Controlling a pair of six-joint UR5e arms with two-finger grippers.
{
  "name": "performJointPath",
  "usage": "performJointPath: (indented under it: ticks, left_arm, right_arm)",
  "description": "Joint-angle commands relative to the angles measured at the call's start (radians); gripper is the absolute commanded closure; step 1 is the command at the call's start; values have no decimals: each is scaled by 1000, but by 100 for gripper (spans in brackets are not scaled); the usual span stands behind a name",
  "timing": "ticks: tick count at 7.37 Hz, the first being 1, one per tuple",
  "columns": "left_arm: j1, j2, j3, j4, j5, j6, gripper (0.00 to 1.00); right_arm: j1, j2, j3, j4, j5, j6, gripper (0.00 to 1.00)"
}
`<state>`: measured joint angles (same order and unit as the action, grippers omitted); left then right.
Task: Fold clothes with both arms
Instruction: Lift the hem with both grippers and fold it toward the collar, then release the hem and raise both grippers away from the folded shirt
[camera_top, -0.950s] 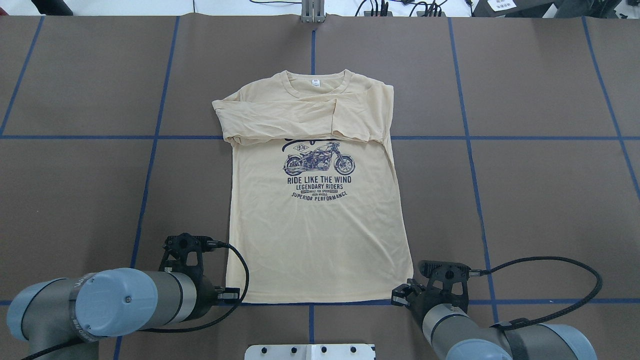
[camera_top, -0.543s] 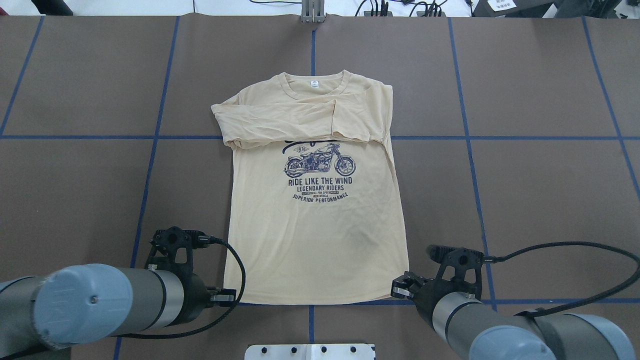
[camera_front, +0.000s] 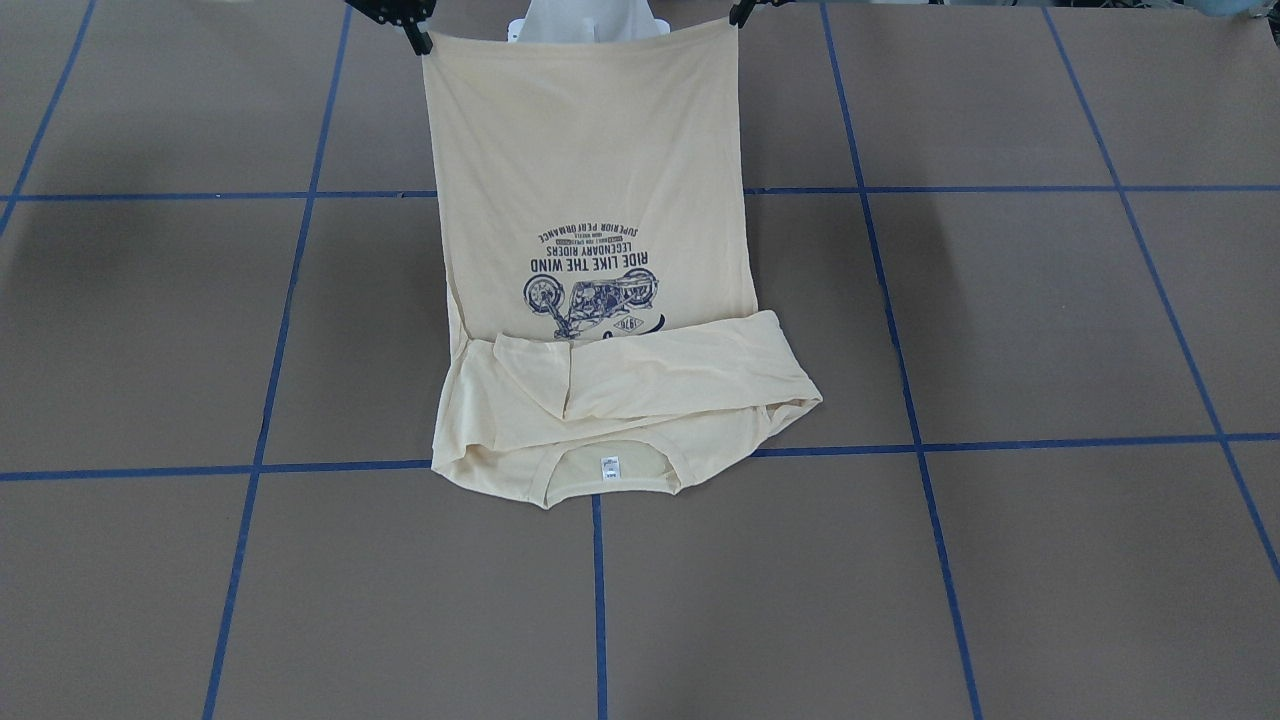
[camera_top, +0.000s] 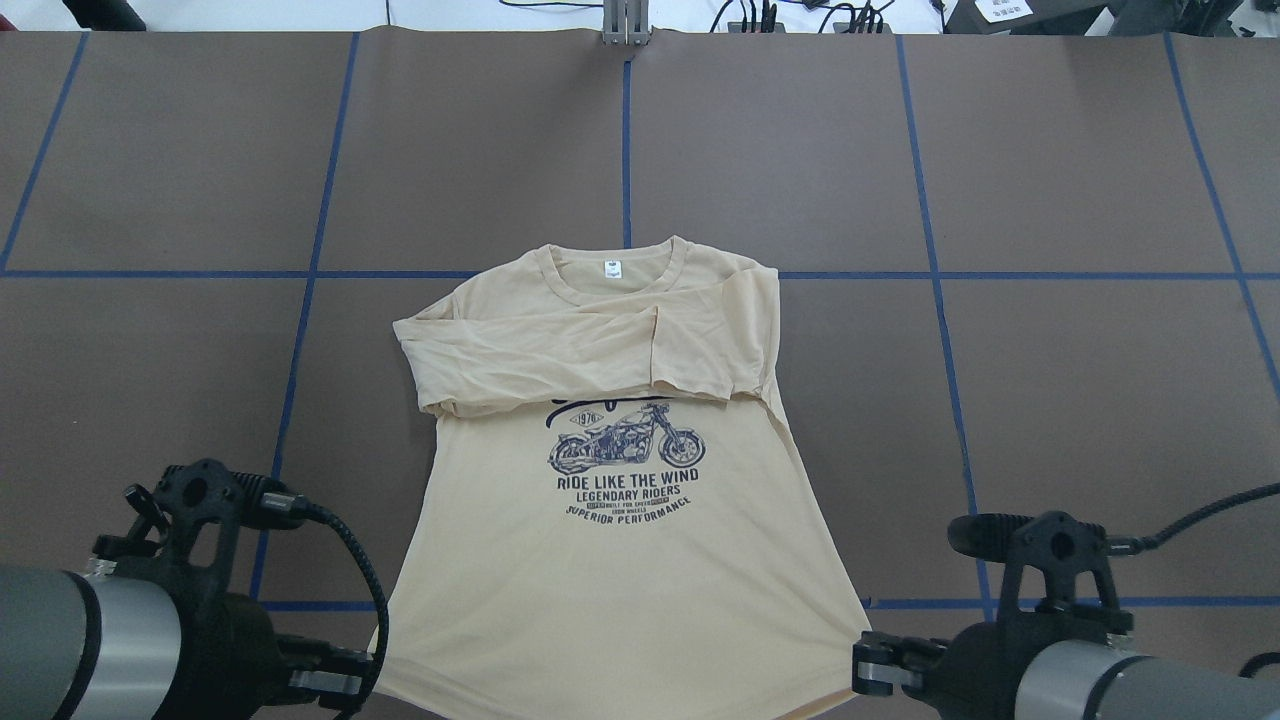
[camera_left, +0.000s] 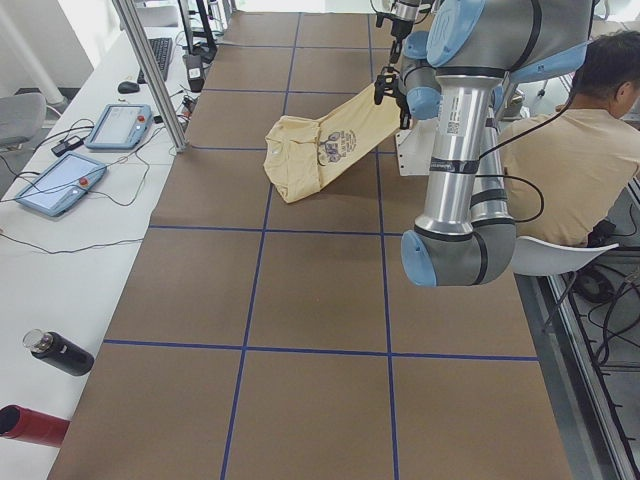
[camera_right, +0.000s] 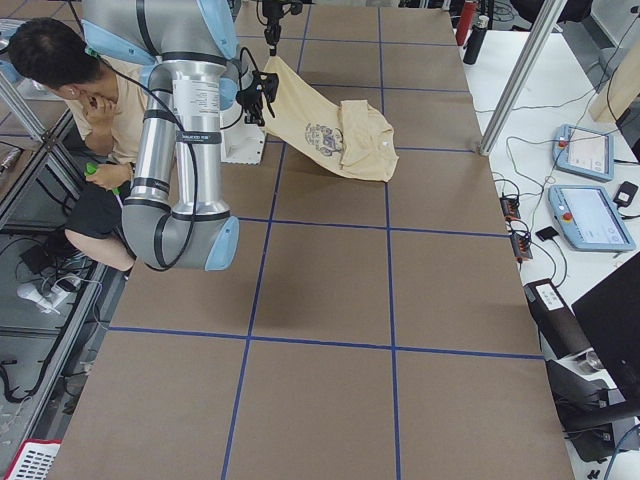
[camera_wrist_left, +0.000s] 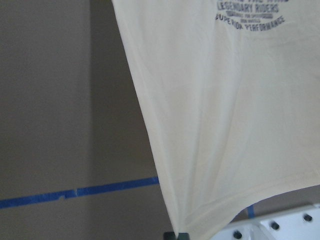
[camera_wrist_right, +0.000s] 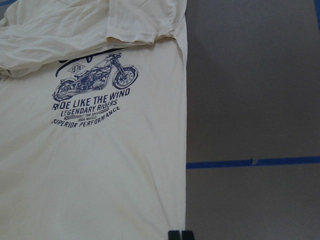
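Both the left gripper (camera_top: 358, 685) and right gripper (camera_top: 862, 677) are clamped on hem corners of the shirt (camera_top: 620, 590), held up while its collar end lies on the counter (camera_top: 1050, 350), so carry them forward level, taut and together.

Cream long-sleeved T-shirt (camera_top: 620, 580), navy motorcycle print up, sleeves folded across chest. Collar end lies flat, hem end raised taut, corners pinched by left gripper (camera_top: 352, 684) and right gripper (camera_top: 866, 676).

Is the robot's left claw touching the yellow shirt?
Touching. In the left wrist view, the left gripper pinches the bottom corner of the T-shirt. The front-facing view shows that corner hanging from it, raised off the table.
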<state>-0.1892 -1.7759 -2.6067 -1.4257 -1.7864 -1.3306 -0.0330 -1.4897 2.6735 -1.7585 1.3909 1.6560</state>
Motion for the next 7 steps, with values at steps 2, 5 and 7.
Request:
performJointPath:
  ticks: [2,5,7]
  left_arm:
    - [-59,-67,110,19,2,10,100]
    - [-235,-177,292,17,69,46,100]
    - [-303,-178,286,17,78,47,100]
  right_arm:
    - [100,111,-68,-67,7,-7,100]
    - [319,275,-273,-61,8,-108,100]
    - [401,293,-285,-58,48,-108,100]
